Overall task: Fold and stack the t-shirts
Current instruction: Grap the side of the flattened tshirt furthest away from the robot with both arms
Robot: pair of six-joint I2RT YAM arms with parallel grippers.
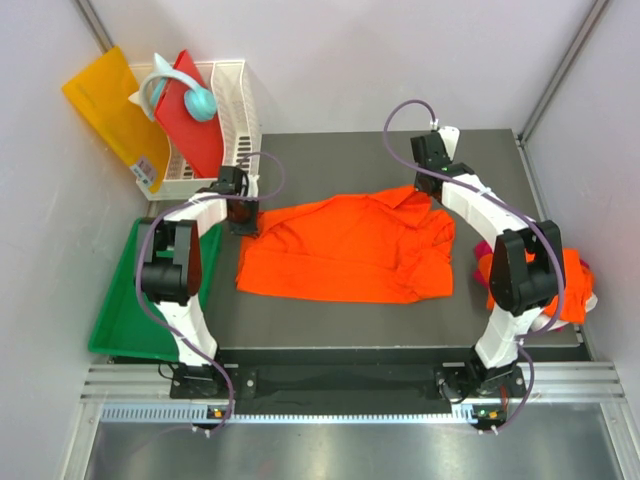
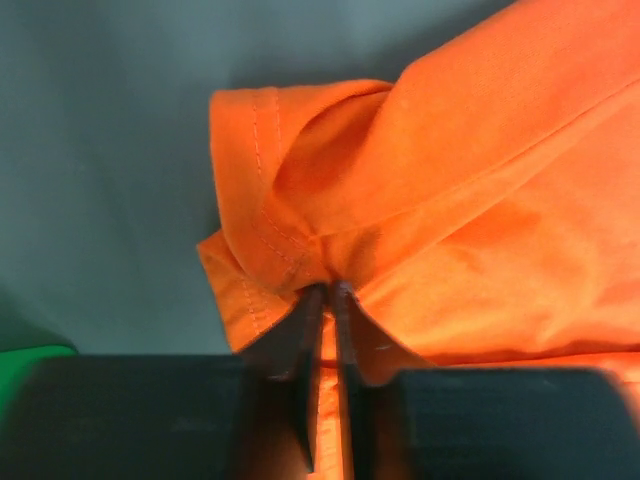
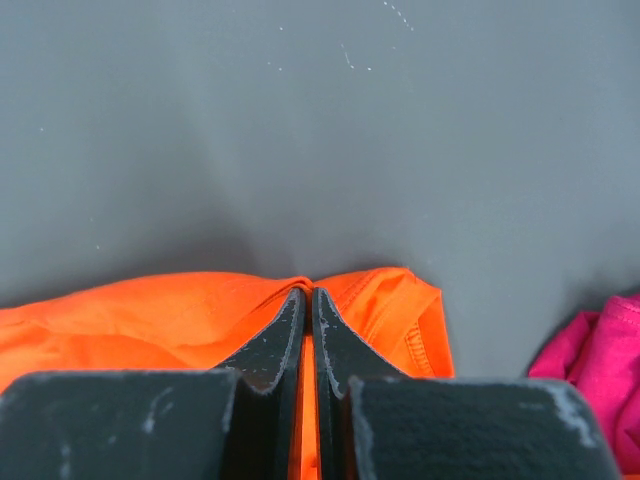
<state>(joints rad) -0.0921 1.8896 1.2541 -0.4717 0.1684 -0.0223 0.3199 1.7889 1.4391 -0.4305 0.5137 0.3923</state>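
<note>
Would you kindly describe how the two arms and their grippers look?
Both the left arm and right arm have white links with black joints and a looping lavender cable. The left gripper and right gripper have flat, tapered black fingers.

1. No text, brand, number or sign is legible in any view.
2. The yellow-orange sheet carries a small pale label at its near corner, seen from above; its print is too small to read.
3. The orange t-shirt shows plain cloth with no legible marking.
</note>
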